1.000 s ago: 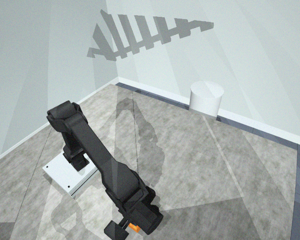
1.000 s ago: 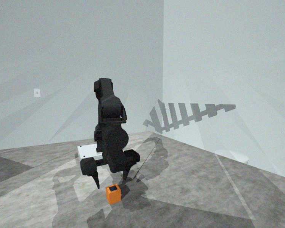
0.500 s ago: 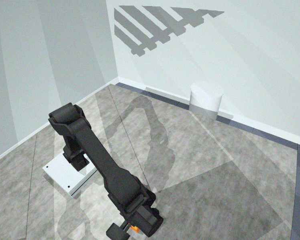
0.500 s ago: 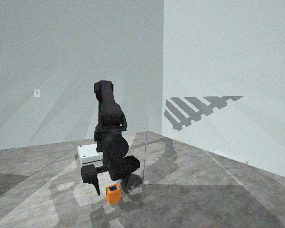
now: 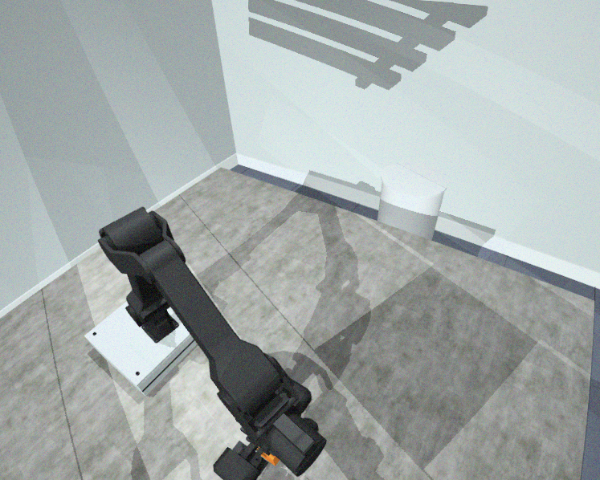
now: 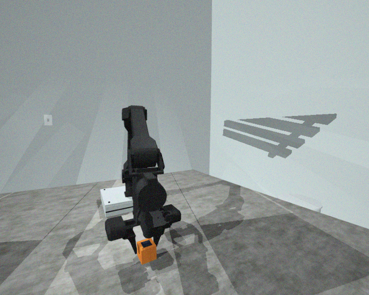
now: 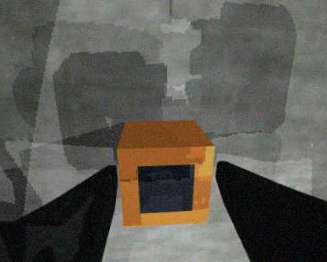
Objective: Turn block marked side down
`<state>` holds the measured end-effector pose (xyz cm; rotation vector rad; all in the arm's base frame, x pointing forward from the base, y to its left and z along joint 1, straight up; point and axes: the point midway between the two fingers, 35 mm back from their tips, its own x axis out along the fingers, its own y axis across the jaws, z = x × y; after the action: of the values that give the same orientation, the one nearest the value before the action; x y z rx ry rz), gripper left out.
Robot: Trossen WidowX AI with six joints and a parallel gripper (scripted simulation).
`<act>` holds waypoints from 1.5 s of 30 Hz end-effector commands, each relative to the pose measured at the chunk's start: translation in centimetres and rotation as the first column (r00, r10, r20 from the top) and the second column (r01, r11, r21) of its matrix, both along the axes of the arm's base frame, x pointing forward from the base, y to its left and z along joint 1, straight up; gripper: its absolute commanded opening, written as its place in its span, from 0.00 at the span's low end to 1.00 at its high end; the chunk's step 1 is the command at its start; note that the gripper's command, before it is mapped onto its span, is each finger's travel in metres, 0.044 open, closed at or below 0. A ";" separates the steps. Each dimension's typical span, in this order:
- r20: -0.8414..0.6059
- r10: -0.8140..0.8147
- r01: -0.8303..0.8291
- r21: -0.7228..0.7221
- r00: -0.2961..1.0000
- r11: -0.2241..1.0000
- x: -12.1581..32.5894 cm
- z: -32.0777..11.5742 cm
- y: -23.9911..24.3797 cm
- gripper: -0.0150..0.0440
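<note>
The orange block (image 5: pixel 270 458) (image 6: pixel 147 253) (image 7: pixel 165 135) stands on the table (image 5: pixel 429 330) (image 6: pixel 289 247) with its dark square mark (image 6: pixel 146 243) (image 7: pixel 166 189) facing up. My gripper (image 6: pixel 146 249) (image 7: pixel 167 171) points down with one finger on each side of the block. The fingers are part-way open and stand close to its sides; they do not visibly press on it, and a thin gap shows at each side in the wrist view. In the top view the arm hides most of the block and the fingertips.
The white base plate (image 5: pixel 119 340) (image 6: pixel 114 198) of the arm is behind the block. A white cylinder (image 5: pixel 411 209) stands by the wall at the back right. Walls stand behind, and shadows of the arm fall across the table.
</note>
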<state>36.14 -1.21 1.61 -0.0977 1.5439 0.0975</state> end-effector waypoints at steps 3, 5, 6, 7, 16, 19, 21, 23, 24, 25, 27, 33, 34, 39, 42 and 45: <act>0.001 -0.005 0.005 0.005 1.000 1.000 0.0 0.0 0.1 0.55; 0.001 -0.005 0.005 0.005 1.000 1.000 0.0 0.0 0.1 0.53; 0.001 -0.005 0.005 0.005 1.000 1.000 0.0 0.0 0.1 0.52; 0.001 -0.005 0.005 0.005 1.000 1.000 0.0 0.0 0.1 0.51; 0.001 -0.005 0.005 0.005 1.000 1.000 0.0 0.0 0.1 0.41; 0.001 -0.005 0.005 0.005 1.000 1.000 0.0 0.5 0.1 0.31; 0.002 -0.005 0.005 0.005 1.000 1.000 0.0 1.9 0.1 0.25; 0.002 -0.005 0.005 0.005 1.000 1.000 0.0 2.9 0.1 0.25; 0.002 -0.005 0.005 0.005 1.000 1.000 0.0 3.0 0.1 0.25; 0.002 -0.005 0.005 0.005 1.000 1.000 0.0 3.0 0.1 0.25; 0.002 -0.005 0.005 0.005 1.000 1.000 0.0 3.0 0.1 0.25; 0.072 -0.008 0.007 0.016 0.997 1.000 0.1 2.6 0.0 0.25; 0.087 -0.009 0.007 0.018 0.996 1.000 0.1 2.6 0.0 0.25; 0.164 -0.013 0.008 0.030 0.986 1.000 0.2 2.3 0.0 0.25; 0.210 -0.015 0.007 0.036 0.978 0.999 0.2 2.2 0.0 0.25; 0.256 -0.016 0.006 0.042 0.967 0.999 0.2 2.1 0.0 0.25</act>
<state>36.32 -1.27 3.65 -0.0709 1.3333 0.0976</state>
